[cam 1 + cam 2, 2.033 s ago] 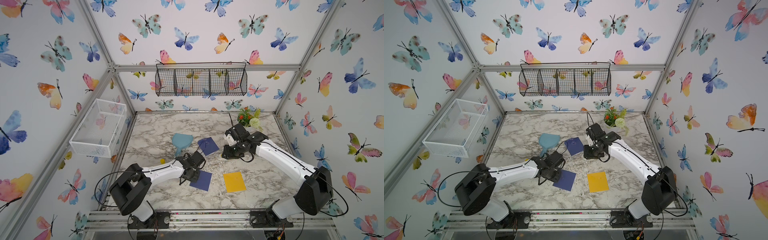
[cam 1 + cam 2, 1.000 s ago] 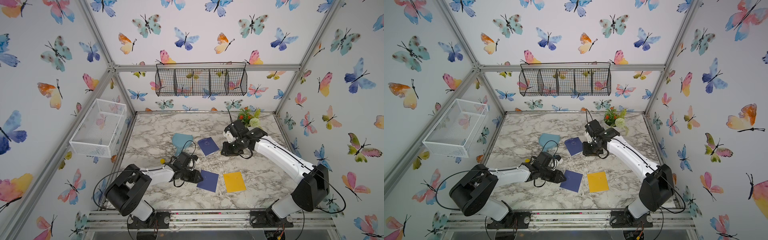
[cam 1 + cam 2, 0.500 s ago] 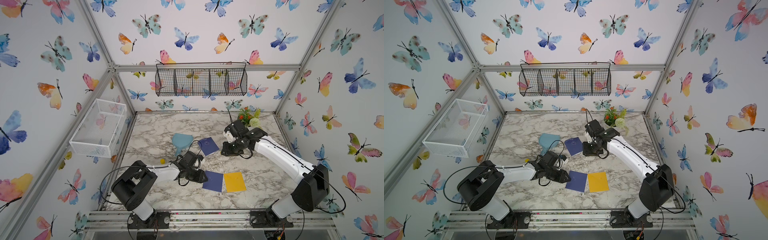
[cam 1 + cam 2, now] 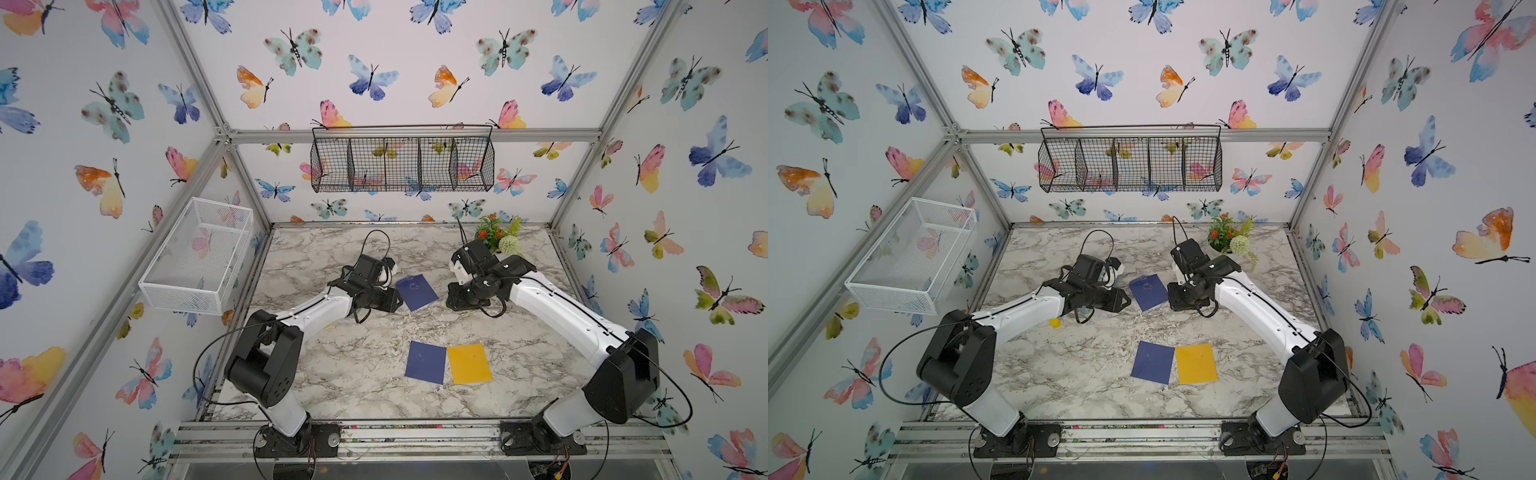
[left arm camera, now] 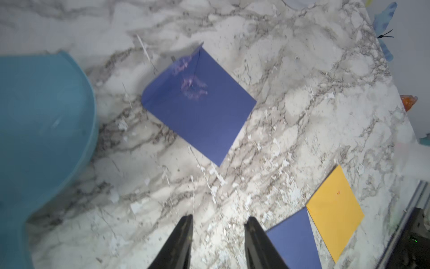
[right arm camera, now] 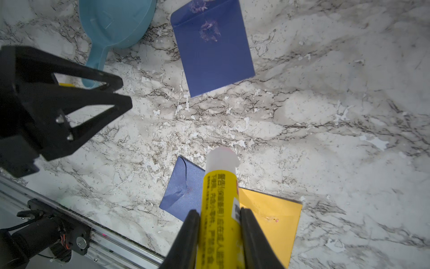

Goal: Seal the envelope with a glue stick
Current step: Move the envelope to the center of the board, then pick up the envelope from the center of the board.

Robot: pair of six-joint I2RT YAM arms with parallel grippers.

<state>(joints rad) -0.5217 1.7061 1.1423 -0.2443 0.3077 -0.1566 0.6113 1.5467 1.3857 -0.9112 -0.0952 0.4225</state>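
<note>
My right gripper (image 6: pixel 220 210) is shut on the yellow glue stick (image 6: pixel 218 191), whose whitish end sticks out past the fingers. In both top views that gripper (image 4: pixel 455 301) hangs well above the table, just right of a blue envelope (image 4: pixel 417 292) at mid table, which has pale smears near its flap (image 6: pixel 209 31). A second blue envelope (image 4: pixel 426 362) lies near the front, edge to edge with a yellow envelope (image 4: pixel 469 363); its flap end (image 6: pixel 179 181) is slightly curled. My left gripper (image 5: pixel 218 221) is open with nothing in it, just left of the mid-table envelope (image 4: pixel 1148 292).
A teal plastic scoop (image 5: pixel 41 130) lies beside my left gripper (image 6: pixel 69 102). A small yellow piece (image 4: pixel 1055 323) sits on the marble by the left arm. A flower pot (image 4: pixel 498 239) stands at the back right. A black wire basket (image 4: pixel 401 164) and a white one (image 4: pixel 197 255) hang on the walls.
My left gripper slid the front blue envelope right until it met the yellow one, then let go and drew back to the mid-table envelope. The right arm has barely moved.
</note>
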